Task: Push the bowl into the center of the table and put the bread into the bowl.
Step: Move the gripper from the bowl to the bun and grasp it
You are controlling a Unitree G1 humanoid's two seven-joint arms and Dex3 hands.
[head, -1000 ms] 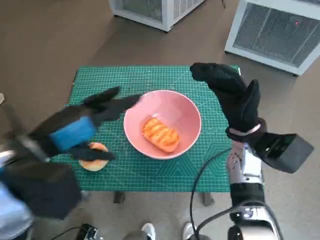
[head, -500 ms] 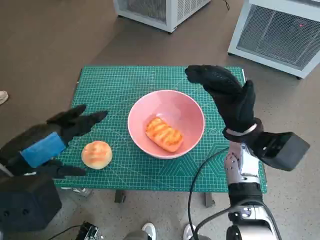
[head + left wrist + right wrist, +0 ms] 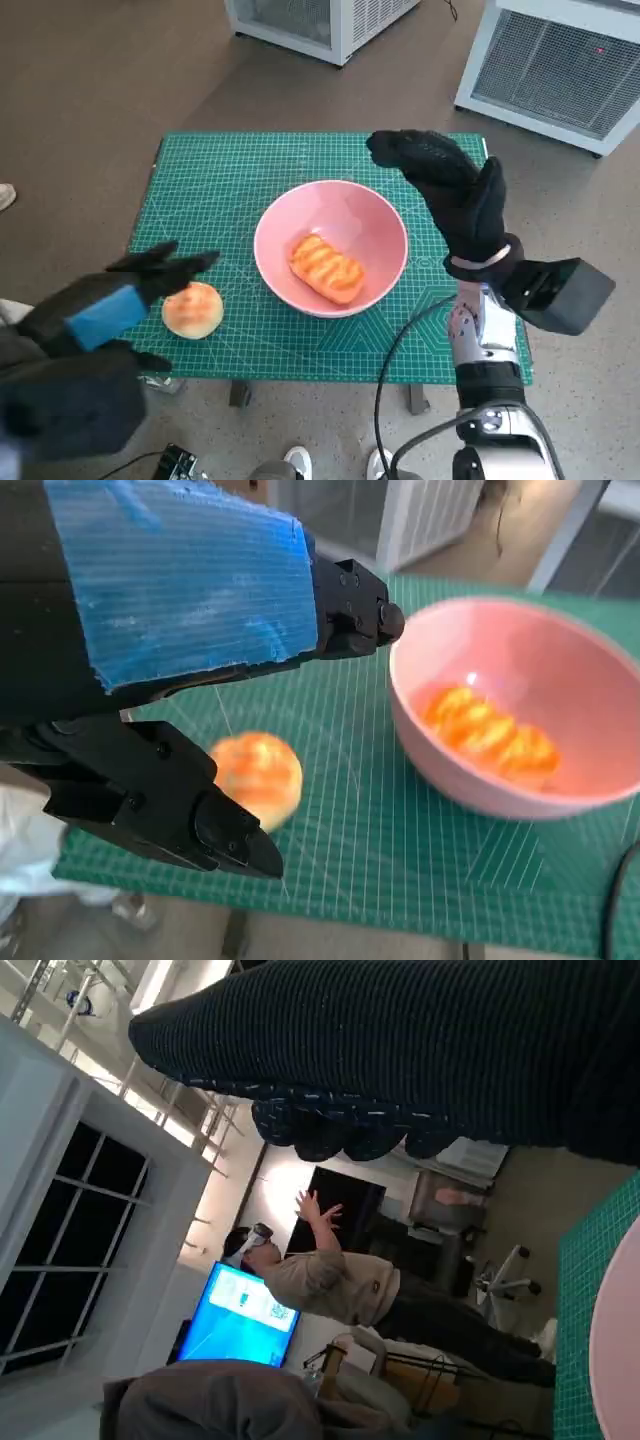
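Note:
A pink bowl (image 3: 375, 225) sits near the middle of the green cutting mat (image 3: 230, 175), with an oblong striped bread (image 3: 325, 268) lying inside it. A round bun (image 3: 193, 309) lies on the mat left of the bowl, near the front edge. My left hand (image 3: 110, 300) hovers open just left of the bun, its fingers spread and holding nothing. In the left wrist view the bun (image 3: 258, 774) shows between the black fingers (image 3: 170, 810), and the bowl (image 3: 560, 695) lies beyond. My right hand (image 3: 450, 185) is raised open at the bowl's right rim, touching nothing.
The mat covers a small table with floor all round. Two white slatted units (image 3: 560, 60) stand on the floor behind it. Shoes (image 3: 300, 462) show below the table's front edge. In the right wrist view a person (image 3: 340, 1285) stands with raised hands by a blue screen.
My left hand has drawn back from the bowl's left rim toward the table's front left corner, uncovering the bun. The right hand has barely moved.

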